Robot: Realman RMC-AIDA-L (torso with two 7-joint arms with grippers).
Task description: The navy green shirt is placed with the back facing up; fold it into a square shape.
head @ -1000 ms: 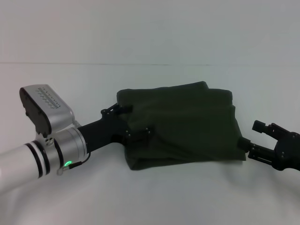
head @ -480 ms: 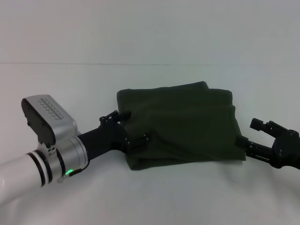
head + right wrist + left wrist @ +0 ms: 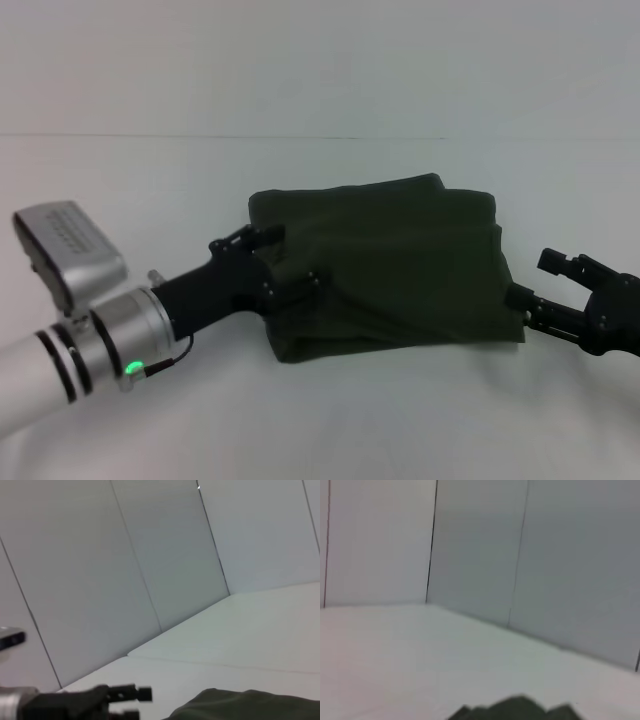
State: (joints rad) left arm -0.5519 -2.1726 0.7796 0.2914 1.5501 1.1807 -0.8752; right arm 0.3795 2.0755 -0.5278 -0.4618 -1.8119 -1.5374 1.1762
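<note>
Since the earlier frames my left arm has drawn back toward the near left, its wrist housing lower and further out, while the left end effector (image 3: 283,262) remains at the left edge of the navy green shirt (image 3: 395,265). One finger lies on top of the cloth and one against its side, so I read the fingers as spread, not clamping fabric. The right end effector (image 3: 548,281) sits at the shirt's near right corner — fingers spread, the lower tip touching the hem. The shirt lies mid-table (image 3: 320,420) as a compact, roughly square bundle, plain side up. I judge both arms flank it to square the edges — or to let go. No containers are in view.
</note>
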